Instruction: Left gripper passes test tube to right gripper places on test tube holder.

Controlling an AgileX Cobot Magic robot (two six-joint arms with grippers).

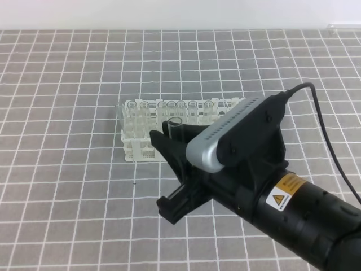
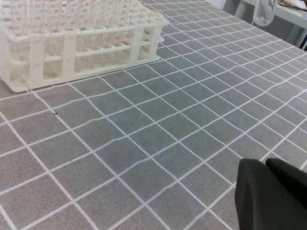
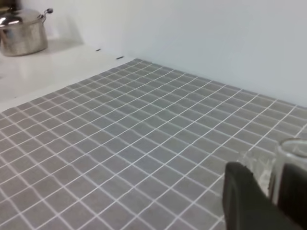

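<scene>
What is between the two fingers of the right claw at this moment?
The test tube stands between the fingers of the right claw, its open rim above them; the right wrist view shows it, and the high view too.

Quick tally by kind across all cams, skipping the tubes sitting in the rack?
test tube holder: 1
test tube, held: 1
grippers: 2, left gripper and right gripper
steel pot: 1
Total: 5

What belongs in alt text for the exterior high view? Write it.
The right gripper holds a clear test tube upright just in front of the white test tube holder, which already carries a row of tubes, on a grey grid-patterned mat.
</scene>
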